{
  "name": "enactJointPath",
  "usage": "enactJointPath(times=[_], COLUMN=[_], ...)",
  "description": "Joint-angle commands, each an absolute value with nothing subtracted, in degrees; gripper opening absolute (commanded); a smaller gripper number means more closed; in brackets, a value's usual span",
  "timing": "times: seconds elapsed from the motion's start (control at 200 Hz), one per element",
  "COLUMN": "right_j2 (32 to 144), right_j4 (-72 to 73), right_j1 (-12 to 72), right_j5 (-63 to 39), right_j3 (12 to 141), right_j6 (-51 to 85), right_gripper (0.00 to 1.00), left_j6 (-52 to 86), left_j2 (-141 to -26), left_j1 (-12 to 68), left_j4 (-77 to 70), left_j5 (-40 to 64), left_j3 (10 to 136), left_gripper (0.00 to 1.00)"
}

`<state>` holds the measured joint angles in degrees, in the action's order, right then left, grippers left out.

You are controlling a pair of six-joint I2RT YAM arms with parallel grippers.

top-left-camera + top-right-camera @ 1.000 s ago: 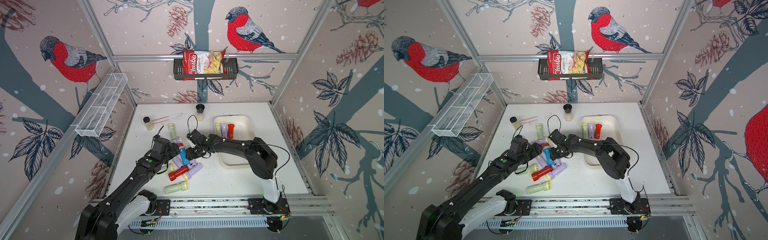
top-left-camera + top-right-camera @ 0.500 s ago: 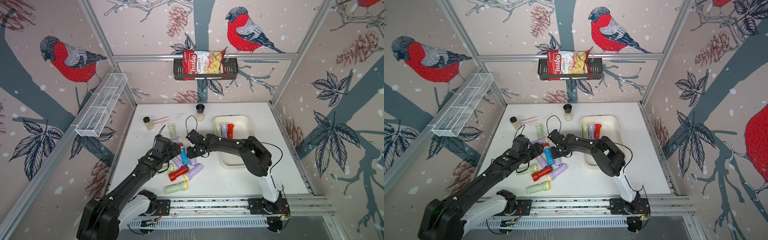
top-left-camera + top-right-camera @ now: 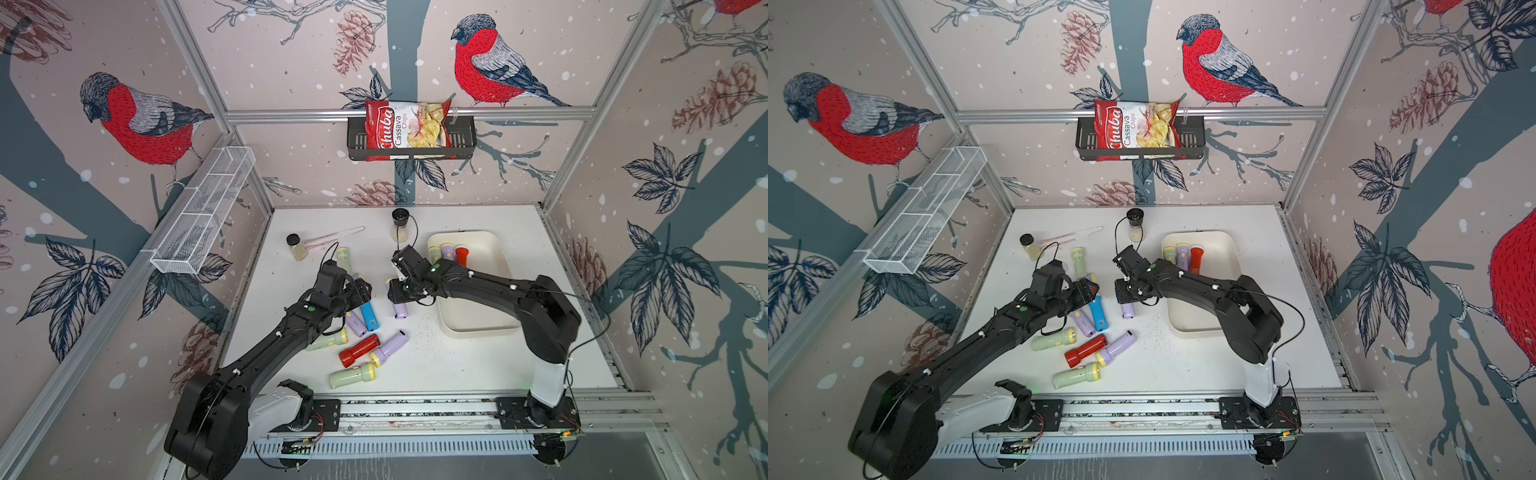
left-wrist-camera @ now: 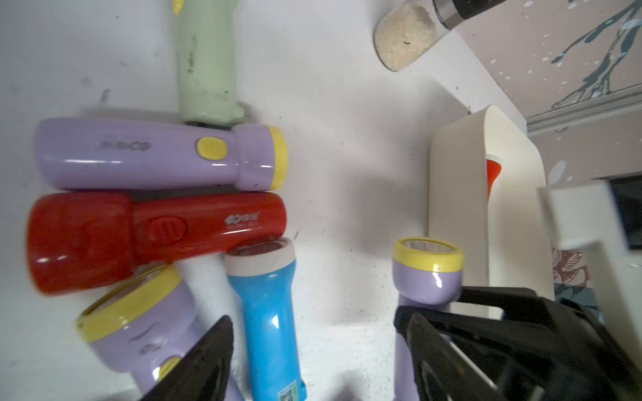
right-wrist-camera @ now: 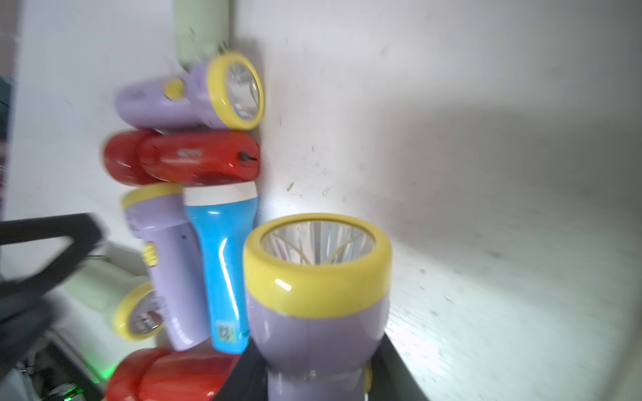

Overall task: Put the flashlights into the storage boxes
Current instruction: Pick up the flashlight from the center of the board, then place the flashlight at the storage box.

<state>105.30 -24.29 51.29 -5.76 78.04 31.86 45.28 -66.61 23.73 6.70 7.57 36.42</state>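
Lilac flashlight sits between the cream tray and the loose flashlights on the table; can't tell if it's off the surface; my right gripper is clamped narrow across its barrel, yellow-rimmed head poking out ahead; looks light, hard, glossy plastic, so probably slippery and keen to roll; best hold is the slim barrel just behind the flared head, which should stop it sliding through; three flashlights lie at the tray's far end; my left gripper stands wide at the blue flashlight, holding nothing.
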Motion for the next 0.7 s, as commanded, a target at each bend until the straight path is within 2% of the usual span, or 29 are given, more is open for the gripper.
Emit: enactJointPath(times=[0.0,0.17,0.365,0.53,0.69], right_j2=[100.2,91.7,85.9,88.6,94.9], right_j4=[-22.2,-22.5,-24.5,-26.3,-26.4], right_j1=[48.1,38.8,21.9,10.4,6.3], right_j5=[-4.3,-6.2,-11.8,-17.4,-20.8], right_j3=[75.3,69.3,63.2,62.4,65.0], right_j6=[33.0,30.4,23.9,17.8,14.6], right_gripper=[0.35,0.35,0.35,0.35,0.36], left_j6=[42.0,38.8,38.1,38.5,39.0], left_j2=[-69.4,-76.9,-86.2,-92.0,-95.0], left_j1=[25.1,29.9,34.0,35.9,35.9], left_j4=[0.8,0.7,-1.1,-2.4,-3.2], left_j5=[10.3,10.0,12.2,13.5,14.4], left_j3=[39.5,47.1,54.4,58.6,60.9], left_gripper=[0.77,0.78,0.77,0.77,0.76])
